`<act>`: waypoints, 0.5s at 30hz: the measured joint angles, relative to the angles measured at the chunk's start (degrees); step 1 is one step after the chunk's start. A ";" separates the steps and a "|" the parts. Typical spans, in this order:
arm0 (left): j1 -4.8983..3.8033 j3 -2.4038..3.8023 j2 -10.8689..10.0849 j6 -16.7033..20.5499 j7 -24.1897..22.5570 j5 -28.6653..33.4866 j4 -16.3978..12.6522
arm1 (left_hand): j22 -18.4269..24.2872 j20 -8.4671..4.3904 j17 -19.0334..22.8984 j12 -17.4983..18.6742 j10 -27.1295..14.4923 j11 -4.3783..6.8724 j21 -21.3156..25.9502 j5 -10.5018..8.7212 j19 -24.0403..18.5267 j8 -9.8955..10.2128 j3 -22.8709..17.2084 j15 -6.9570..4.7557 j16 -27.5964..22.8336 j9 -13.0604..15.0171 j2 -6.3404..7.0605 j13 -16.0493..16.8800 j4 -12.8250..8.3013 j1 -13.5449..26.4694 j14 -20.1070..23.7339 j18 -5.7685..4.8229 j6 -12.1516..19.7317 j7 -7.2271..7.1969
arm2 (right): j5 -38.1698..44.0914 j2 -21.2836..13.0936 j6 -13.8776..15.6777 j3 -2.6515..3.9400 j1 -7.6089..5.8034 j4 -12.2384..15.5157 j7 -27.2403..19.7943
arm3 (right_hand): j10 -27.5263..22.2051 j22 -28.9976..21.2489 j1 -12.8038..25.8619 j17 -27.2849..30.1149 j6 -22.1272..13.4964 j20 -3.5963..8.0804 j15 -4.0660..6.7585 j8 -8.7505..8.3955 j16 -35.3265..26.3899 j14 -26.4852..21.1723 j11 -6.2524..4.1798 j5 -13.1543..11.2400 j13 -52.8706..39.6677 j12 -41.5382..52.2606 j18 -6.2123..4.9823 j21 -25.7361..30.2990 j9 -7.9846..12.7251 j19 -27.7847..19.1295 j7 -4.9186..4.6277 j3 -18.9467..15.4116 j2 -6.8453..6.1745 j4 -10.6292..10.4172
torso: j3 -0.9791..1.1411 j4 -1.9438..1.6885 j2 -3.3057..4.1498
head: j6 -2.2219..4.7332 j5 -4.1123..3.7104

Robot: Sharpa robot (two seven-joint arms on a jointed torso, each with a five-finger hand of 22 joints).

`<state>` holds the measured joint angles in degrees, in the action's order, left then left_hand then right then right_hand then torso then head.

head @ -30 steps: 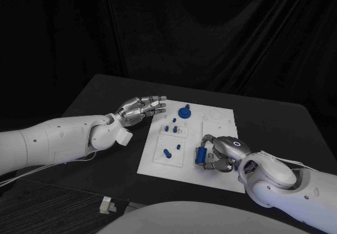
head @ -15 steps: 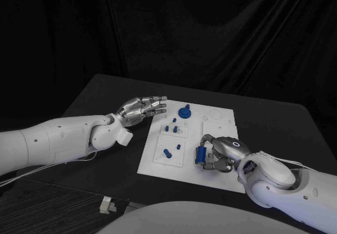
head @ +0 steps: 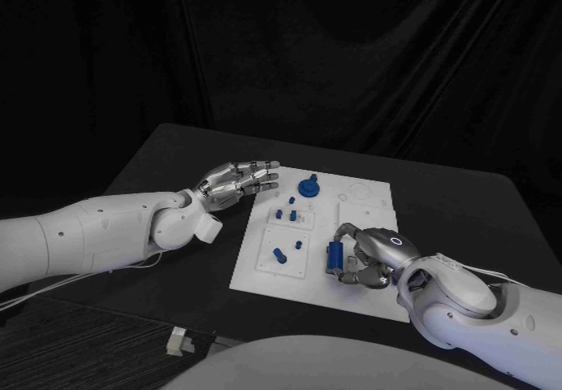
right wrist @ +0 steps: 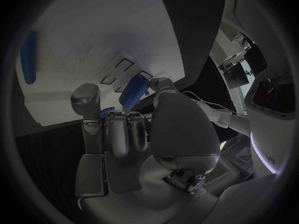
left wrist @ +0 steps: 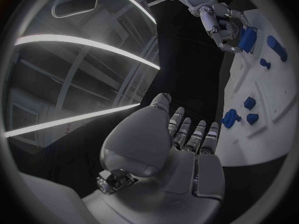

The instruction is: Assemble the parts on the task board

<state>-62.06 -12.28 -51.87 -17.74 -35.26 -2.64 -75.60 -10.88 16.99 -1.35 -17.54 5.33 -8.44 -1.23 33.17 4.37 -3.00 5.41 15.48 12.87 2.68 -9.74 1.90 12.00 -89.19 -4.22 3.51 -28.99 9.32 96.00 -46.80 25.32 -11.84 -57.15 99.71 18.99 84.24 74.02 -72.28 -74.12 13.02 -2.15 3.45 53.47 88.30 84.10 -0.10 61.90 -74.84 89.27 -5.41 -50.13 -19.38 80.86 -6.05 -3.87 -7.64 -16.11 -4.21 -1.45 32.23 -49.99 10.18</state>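
The white task board (head: 352, 288) lies in the middle of the black table. My right hand (head: 369, 260) is over its near right part and grips an oblong blue part (head: 335, 258) between thumb and fingers; the right wrist view shows that part (right wrist: 134, 93) just beyond the curled fingers (right wrist: 127, 129). My left hand (head: 238, 180) hovers at the board's far left edge, holding nothing, fingers stretched out and slightly apart. A round blue knob (head: 307, 188) stands near the far edge. Small blue pegs (head: 286, 215) and a slanted blue part (head: 278, 255) sit on the board's left half.
In the left wrist view, my left hand (left wrist: 187, 144) faces the board (left wrist: 274, 134), with my right hand (left wrist: 218, 20) and its blue part (left wrist: 248, 39) farther off. Bare black table (head: 456, 203) surrounds the board. Another blue part (right wrist: 28, 57) lies on the board (right wrist: 93, 45).
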 measured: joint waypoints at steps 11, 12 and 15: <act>0.19 0.00 0.02 -0.13 0.10 0.00 0.06 | 0.00 0.00 0.00 0.00 0.00 0.00 0.00 0.00 0.00 0.00 0.00 0.00 0.00 0.00 0.00 0.00 0.00 0.00 0.00 0.00 0.00 0.00 | -0.82 -0.24 0.65 0.01 0.00 0.33 -0.40 | 0.00 0.00 0.77 0.00 0.01 0.00 0.00 0.00 0.00 0.00 0.00 1.35 0.00 0.00 0.00 0.00 0.88 0.00 0.00 1.52 -0.73 -0.16 | 0.00 0.01 -0.01 | 0.00 0.08; 0.20 0.00 0.02 -0.14 0.11 0.00 0.06 | 0.00 0.00 0.00 0.00 0.00 0.00 0.00 0.00 0.00 0.00 0.00 0.00 0.00 0.00 0.00 0.00 0.00 0.00 0.00 0.00 0.00 0.00 | -0.86 -0.26 0.65 0.01 0.00 0.37 -0.40 | 0.00 0.00 0.77 0.00 0.01 0.00 0.00 0.00 0.00 0.00 0.00 1.60 0.00 0.00 0.00 0.00 1.29 0.00 0.00 1.52 -0.73 -0.16 | 0.00 0.01 -0.01 | 0.00 0.07; 0.29 0.00 0.01 -0.19 0.13 0.00 0.08 | 0.00 0.00 0.00 0.00 0.00 0.00 0.00 0.00 0.00 0.00 0.00 0.00 0.00 0.00 0.00 0.00 0.00 0.00 0.00 0.00 0.00 0.00 | -0.98 -0.31 0.64 0.01 0.00 0.49 -0.40 | 0.00 0.00 0.99 0.00 0.01 0.00 0.00 0.00 0.00 0.00 0.00 2.24 0.00 0.00 0.00 0.00 1.75 0.00 0.00 1.53 -0.62 -0.16 | 0.00 0.01 -0.01 | 0.00 0.02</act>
<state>-61.77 -12.28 -51.86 -17.93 -35.13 -2.65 -75.51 -10.88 16.99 -1.35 -17.54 5.33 -8.44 -1.23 33.17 4.38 -3.00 5.41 15.48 12.87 2.68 -9.74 1.90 12.00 -89.19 -4.23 3.52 -28.99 9.32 95.01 -47.10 25.96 -11.84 -57.15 100.20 18.59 84.24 74.02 -71.29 -74.12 13.03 -2.15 3.45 53.47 88.29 84.10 -0.09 64.13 -74.84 89.27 -5.41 -50.13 -17.62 80.86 -6.05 -2.35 -8.26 -16.28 -4.21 -1.44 32.22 -49.99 10.20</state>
